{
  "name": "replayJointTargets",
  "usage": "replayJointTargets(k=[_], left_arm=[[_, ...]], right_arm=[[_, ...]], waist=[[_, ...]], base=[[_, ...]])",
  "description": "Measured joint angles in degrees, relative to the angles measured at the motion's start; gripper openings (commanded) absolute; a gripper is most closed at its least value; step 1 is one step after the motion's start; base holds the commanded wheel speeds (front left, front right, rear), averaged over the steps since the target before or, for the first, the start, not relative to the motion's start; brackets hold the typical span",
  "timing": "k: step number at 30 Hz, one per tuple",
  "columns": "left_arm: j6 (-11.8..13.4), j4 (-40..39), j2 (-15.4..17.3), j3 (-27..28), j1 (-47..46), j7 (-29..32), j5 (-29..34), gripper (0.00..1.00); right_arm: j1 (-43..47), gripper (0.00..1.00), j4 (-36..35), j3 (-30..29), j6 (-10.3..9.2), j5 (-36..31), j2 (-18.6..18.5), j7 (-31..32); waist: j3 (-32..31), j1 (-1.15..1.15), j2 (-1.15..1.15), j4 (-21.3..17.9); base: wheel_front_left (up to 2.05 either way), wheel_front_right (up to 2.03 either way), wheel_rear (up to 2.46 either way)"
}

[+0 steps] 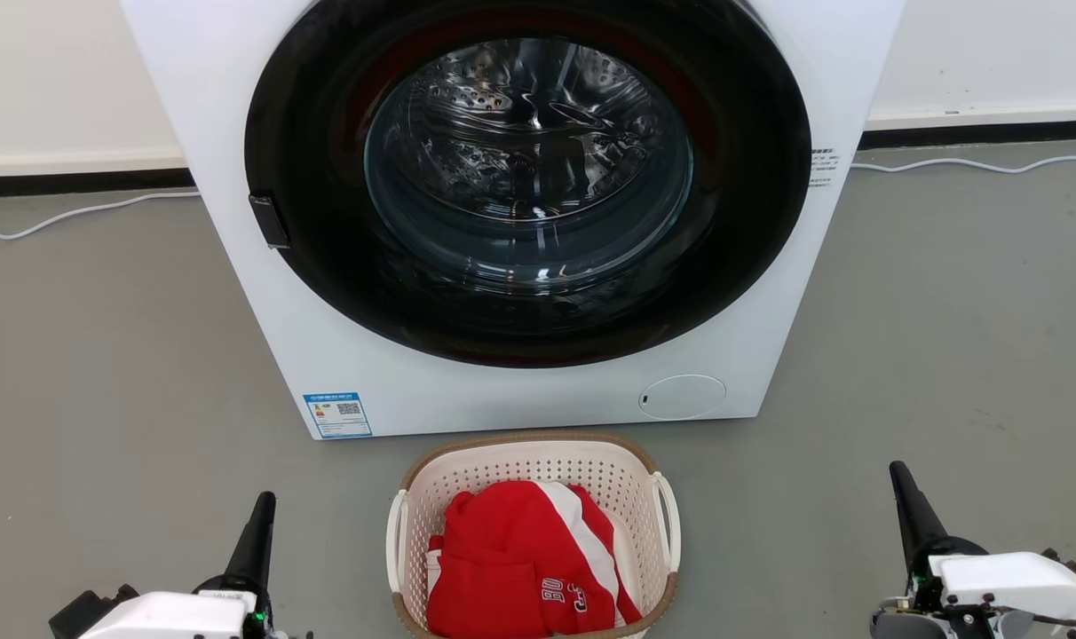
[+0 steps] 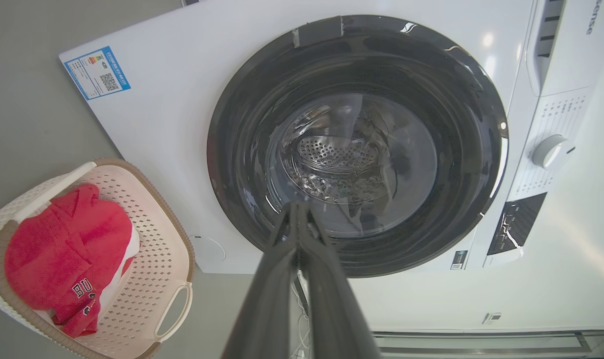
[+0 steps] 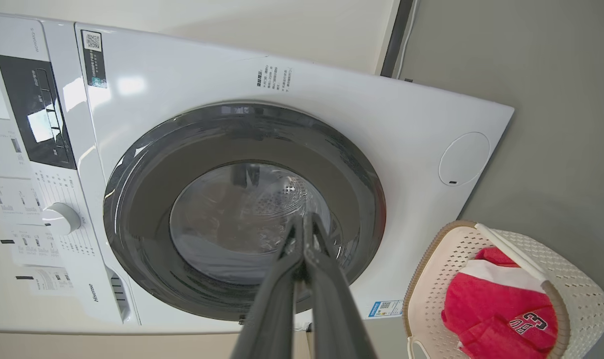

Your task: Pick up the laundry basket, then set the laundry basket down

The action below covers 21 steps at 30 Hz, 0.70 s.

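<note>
The laundry basket (image 1: 538, 466) is small, cream-white and perforated, with a brown rim and white loop side handles. It stands on the grey floor in front of the washer, holding a red and white garment (image 1: 520, 559). My left gripper (image 1: 264, 502) is shut, low at the basket's left and well apart from it. My right gripper (image 1: 897, 472) is shut too, off to the basket's right with bare floor between. The left wrist view has the laundry basket (image 2: 152, 259) at lower left, beside my left gripper (image 2: 298, 207). In the right wrist view the laundry basket (image 3: 576, 284) sits lower right of my right gripper (image 3: 303, 217).
A white front-loading washer (image 1: 343, 355) with a closed round dark door (image 1: 527, 182) stands right behind the basket. White cables (image 1: 76, 213) run along the floor by the wall on both sides. Grey floor (image 1: 103, 373) spreads left and right of the washer.
</note>
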Motion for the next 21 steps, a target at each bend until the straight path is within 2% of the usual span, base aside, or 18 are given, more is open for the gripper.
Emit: replayJointTargets(k=[16, 21], left_arm=[[-0.03, -1.12, -0.91, 0.00, -2.13, 2.58, -9.32, 0.00], [-0.44, -1.22, -0.94, 0.00, -2.14, 2.80, -9.89, 0.00]], right_arm=[[-0.03, 0.00, -1.67, -0.46, 0.00, 11.89, 0.00, 2.77], [-0.05, 0.00, -1.82, -0.49, 0.00, 12.51, -0.01, 2.91]], waist=[[0.40, 0.00, 0.00, 0.28], [0.40, 0.00, 0.00, 0.28]], base=[[0.00, 0.00, 0.00], [0.00, 0.00, 0.00]])
